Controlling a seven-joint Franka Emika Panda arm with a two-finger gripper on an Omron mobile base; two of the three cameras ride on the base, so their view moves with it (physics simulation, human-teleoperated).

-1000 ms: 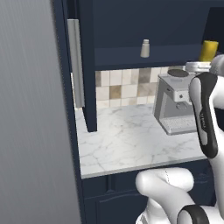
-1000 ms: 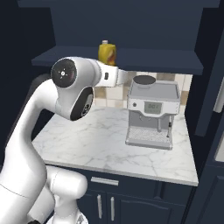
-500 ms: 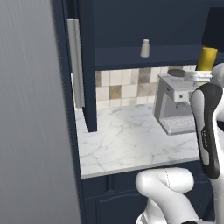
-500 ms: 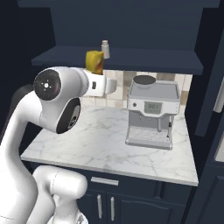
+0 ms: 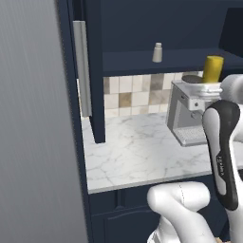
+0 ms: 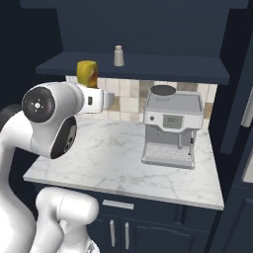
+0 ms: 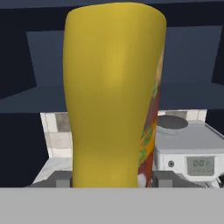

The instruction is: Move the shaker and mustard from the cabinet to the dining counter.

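Observation:
My gripper (image 7: 109, 177) is shut on the mustard (image 7: 111, 96), a chunky yellow bottle held upright; its bulk hides most of the fingers. The mustard (image 5: 212, 69) hangs in front of the cabinet (image 5: 142, 61) shelf, just above the coffee machine's top, and it appears as the mustard (image 6: 87, 73) at the shelf's left end behind my arm. The shaker (image 5: 157, 52), small and pale grey, stands on the shelf; it is the shaker (image 6: 118, 56) in the cabinet (image 6: 148, 66). The dining counter is out of view.
A silver coffee machine (image 6: 170, 126) stands on the marble worktop (image 6: 99, 158) under the shelf, before a tiled backsplash. The open navy cabinet door (image 5: 95, 71) with its long bar handle hangs at the left. A tall grey panel (image 5: 33, 123) fills the left side.
The mustard, held in my gripper, has come down and off the shelf towards me. The shaker has not moved.

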